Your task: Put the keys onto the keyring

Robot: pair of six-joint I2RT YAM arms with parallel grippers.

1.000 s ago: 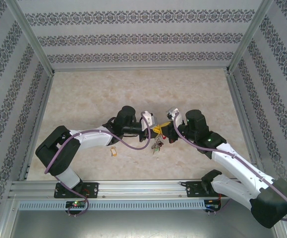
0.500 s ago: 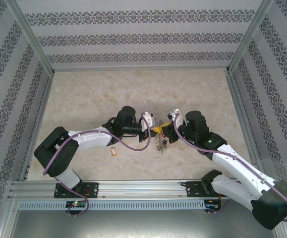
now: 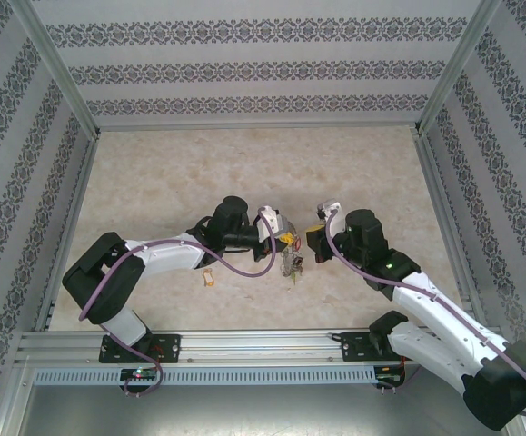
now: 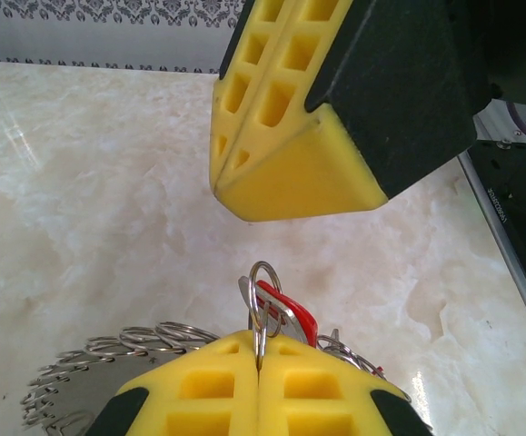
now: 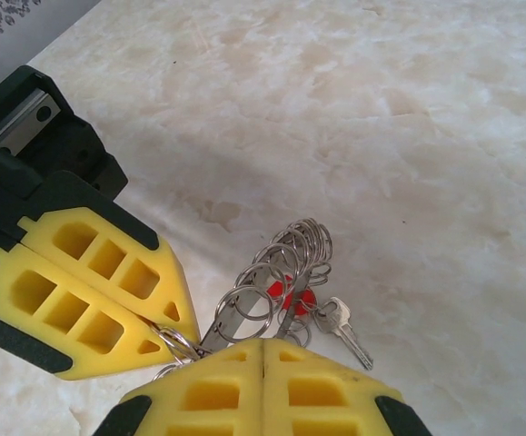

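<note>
Marbled tabletop (image 3: 244, 163), coiled steel keyring (image 5: 285, 254), gridded yellow foam fingers (image 4: 199, 391) closed

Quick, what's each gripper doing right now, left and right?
Left gripper: shut, pinching a ring of the keyring.
Right gripper: shut, nothing seen held.

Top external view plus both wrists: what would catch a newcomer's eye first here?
The yellow-fingered grippers nearly meet at mid-table: the left gripper is shut on a small loop of the keyring, whose split rings, red tag and silver key hang below. The right gripper is shut beside it, apparently gripping nothing. An orange key tag lies alone on the marble-patterned table, near the left arm.
</note>
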